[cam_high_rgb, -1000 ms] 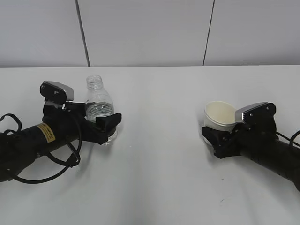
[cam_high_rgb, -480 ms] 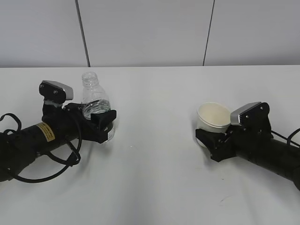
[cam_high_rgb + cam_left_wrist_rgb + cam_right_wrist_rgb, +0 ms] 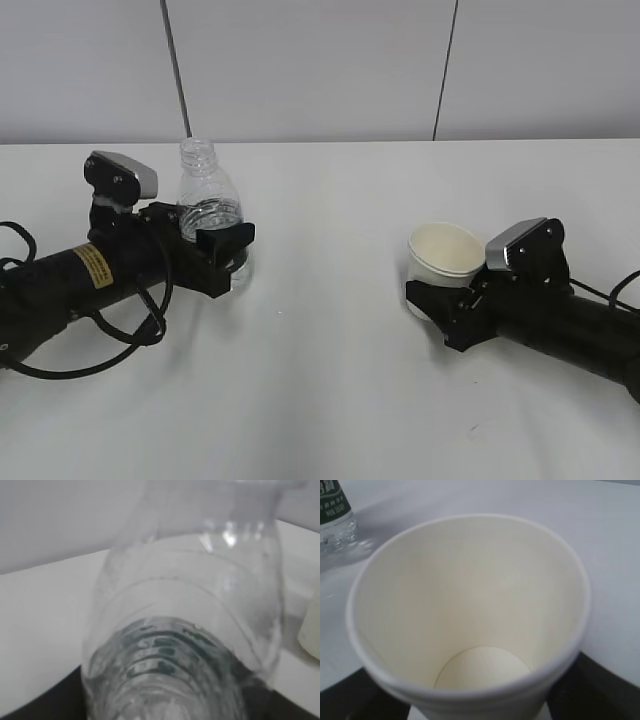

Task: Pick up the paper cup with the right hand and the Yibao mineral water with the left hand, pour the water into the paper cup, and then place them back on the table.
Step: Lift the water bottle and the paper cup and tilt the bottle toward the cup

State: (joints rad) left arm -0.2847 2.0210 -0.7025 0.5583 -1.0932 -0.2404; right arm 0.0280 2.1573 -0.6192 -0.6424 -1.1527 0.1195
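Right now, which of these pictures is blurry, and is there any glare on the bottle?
Left wrist view: the Yibao mineral water fills the frame, soft and out of focus, with small bright glints near its neck. Right wrist view: the paper cup is fairly sharp. Exterior view: evenly lit, soft shadows on the table.

The dark green label [image 3: 333,500] on the Yibao mineral water [image 3: 335,517] carries white print, cropped and too small to read in the right wrist view. The yellow sticker [image 3: 93,266] on the left hand [image 3: 215,250] bears dark print, also illegible.
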